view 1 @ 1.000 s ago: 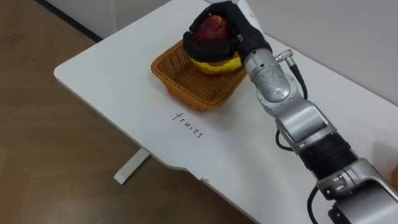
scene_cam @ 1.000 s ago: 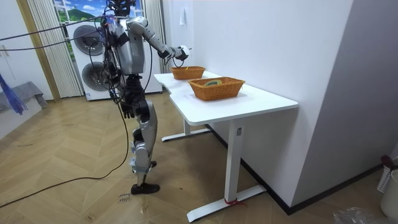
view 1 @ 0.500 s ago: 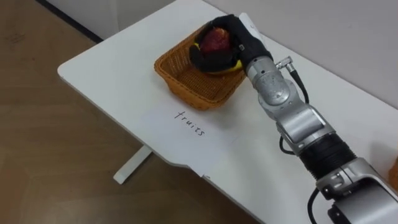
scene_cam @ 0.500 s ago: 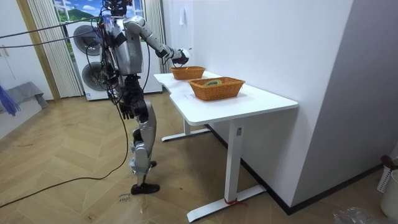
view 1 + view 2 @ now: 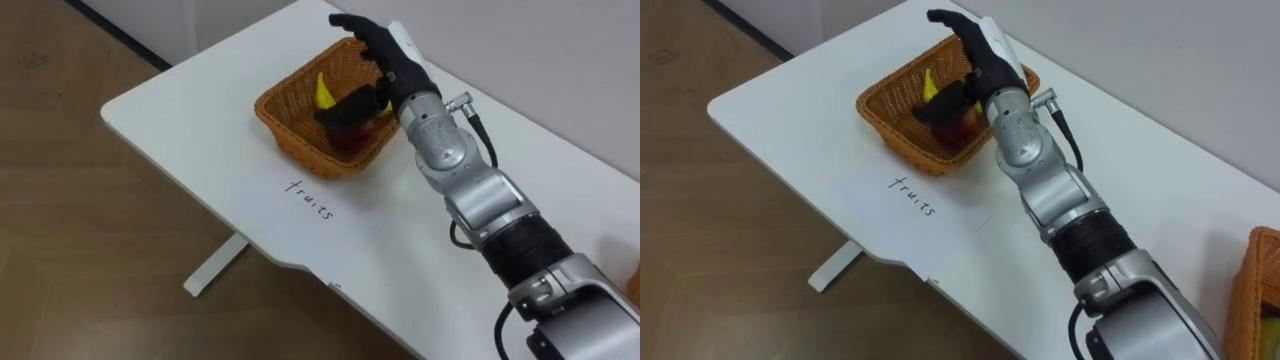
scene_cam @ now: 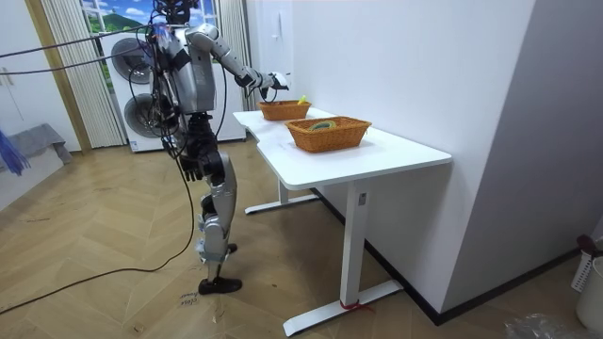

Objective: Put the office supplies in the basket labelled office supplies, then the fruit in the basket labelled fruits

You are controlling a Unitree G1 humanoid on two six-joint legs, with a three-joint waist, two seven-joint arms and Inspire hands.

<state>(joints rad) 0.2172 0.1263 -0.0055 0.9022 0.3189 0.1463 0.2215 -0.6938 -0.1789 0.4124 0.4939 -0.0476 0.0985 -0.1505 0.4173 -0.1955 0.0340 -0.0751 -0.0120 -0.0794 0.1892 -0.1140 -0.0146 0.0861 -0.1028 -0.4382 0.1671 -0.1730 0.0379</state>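
My right hand [image 5: 388, 62] hovers open over the far side of the woven fruit basket [image 5: 290, 125], fingers stretched out and holding nothing. A red apple [image 5: 958, 125] lies in the basket just under the thumb, beside a yellow banana [image 5: 324, 92]. In the room view I stand at the end of the white table with my right arm reaching out to that basket [image 6: 283, 110]. My left hand [image 6: 192, 166] hangs by my hip.
A sheet of paper with handwriting [image 5: 305, 200] lies on the white table [image 5: 170, 110] in front of the fruit basket. A second woven basket [image 6: 328, 134] holding office supplies stands farther along the table. The table's edge and wooden floor lie to my left.
My right hand lowered the apple into the basket, then let it go, its fingers spreading. The apple now rests beside the banana.
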